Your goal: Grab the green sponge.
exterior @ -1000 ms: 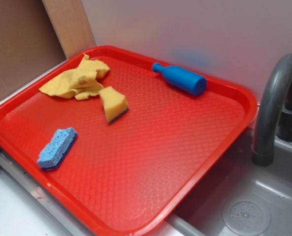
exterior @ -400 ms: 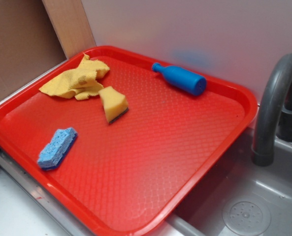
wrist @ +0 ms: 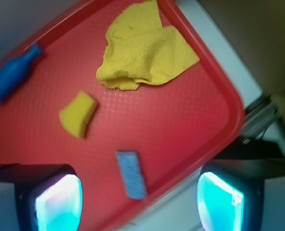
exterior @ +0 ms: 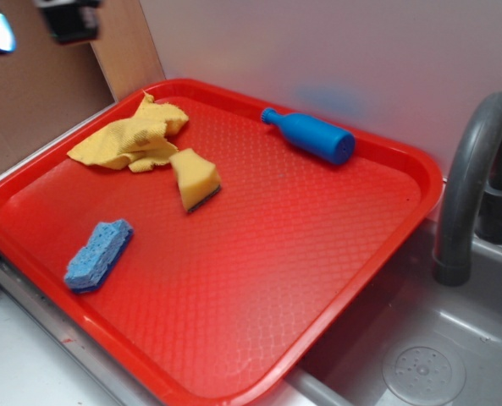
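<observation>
Since the earlier exterior frames, a gripper (exterior: 30, 21) is now seen entering at the top-left corner, where none was visible before; everything on the tray (exterior: 335, 279) is unchanged. An approach is judged to be just starting, with nothing grasped yet. The sponge (exterior: 195, 178) is seen lying on the tray, just beside the yellow cloth (exterior: 130, 135), well apart from the blue sponge (exterior: 98, 254) and the blue bottle (exterior: 311, 136). In the exterior view only a cropped bit of the gripper is caught, so finger state cannot be told there. In the wrist view both fingers (wrist: 51, 199) are shown widely spread, nothing held between them, hovering high over the tray's near rim. The wrist view also shows the sponge (wrist: 78, 113) up and to the left of the gap between the fingers, with the blue sponge (wrist: 131, 174) closer to that gap, so a mis-grab of the wrong item is judged a risk. The faucet (exterior: 471, 186) and sink (exterior: 437, 355) are shown only in the exterior view.
</observation>
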{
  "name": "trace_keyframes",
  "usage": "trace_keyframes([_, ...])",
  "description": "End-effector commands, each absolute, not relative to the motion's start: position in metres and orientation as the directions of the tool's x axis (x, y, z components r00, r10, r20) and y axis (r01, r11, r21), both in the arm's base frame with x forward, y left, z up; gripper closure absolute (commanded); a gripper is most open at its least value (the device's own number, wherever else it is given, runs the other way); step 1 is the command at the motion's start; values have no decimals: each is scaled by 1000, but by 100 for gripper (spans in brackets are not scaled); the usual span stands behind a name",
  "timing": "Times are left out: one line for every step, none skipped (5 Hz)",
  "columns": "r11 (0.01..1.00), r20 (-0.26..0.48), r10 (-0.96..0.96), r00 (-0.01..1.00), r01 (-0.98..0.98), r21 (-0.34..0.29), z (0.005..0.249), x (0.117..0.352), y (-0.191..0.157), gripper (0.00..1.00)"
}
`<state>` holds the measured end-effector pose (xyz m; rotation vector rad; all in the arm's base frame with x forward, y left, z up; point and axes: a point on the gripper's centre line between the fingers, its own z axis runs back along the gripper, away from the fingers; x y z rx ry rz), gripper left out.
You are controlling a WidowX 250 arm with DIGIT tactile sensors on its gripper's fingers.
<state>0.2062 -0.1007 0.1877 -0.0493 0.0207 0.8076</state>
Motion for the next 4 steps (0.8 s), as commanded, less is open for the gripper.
trace_keyframes([450,-79,885,458,-887,-103,147,264,-115,0])
trace_keyframes([399,-86,909,408,-911,-102,115,283,-119,0])
trace_keyframes([386,-87,916,391,-920,-71,89,284,-121,0])
trace_keyframes([388,-85,917,390,-921,-40,72,280,-121,0])
